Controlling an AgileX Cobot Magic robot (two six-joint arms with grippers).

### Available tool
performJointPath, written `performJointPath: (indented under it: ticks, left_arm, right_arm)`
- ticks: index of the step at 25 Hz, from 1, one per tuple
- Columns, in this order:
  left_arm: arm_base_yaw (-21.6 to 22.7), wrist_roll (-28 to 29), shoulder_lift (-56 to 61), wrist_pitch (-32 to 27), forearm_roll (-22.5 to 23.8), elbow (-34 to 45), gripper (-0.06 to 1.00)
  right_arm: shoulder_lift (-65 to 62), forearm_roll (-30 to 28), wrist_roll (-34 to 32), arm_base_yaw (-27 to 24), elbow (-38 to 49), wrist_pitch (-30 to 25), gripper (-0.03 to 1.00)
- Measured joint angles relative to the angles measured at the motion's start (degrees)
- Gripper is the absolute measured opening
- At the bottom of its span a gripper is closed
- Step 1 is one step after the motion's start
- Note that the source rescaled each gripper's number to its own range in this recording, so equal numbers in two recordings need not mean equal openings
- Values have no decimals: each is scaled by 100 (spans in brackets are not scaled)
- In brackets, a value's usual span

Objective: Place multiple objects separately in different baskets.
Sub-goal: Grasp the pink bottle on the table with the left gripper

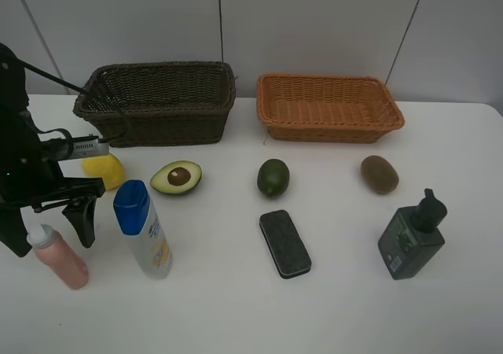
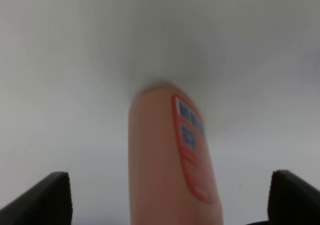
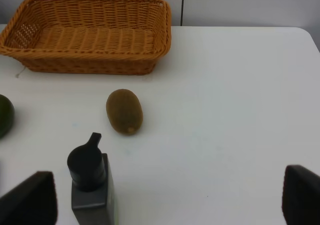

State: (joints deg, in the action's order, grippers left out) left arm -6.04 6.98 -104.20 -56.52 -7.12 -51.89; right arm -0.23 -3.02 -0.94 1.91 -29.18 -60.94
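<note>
My left gripper stands open astride the cap end of the pink bottle, which stands upright; the left wrist view shows that bottle between the two fingertips, apart from both. Beside it stands the white blue-capped bottle. The lemon, halved avocado, lime and kiwi form a row in front of the dark brown basket and the orange basket. My right gripper is open above the table near the pump bottle and kiwi.
A black eraser lies at the front middle, and the dark-green pump bottle stands at the front right. Both baskets sit against the back wall. The left arm's black body covers the table's left edge.
</note>
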Motion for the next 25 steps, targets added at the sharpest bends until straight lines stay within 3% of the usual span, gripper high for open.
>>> performJointPath:
  ticks: [3,8,10,20,25]
  left_arm:
    - [0,0,-36,24,5,0,86]
    - [0,0,-38,24,5,0,21]
    - [0,5,-38,24,12,0,5]
    - [0,40,14,5,24,-22,1]
    - [0,40,376,-391,-73,-479,0]
  right_arm:
    - [0,0,0,0,0,0,98]
    - [0,0,0,0,0,0,98]
    - [0,0,0,0,0,0,98]
    - [0,0,0,0,0,0,98]
    - [0,0,0,0,0,0,98]
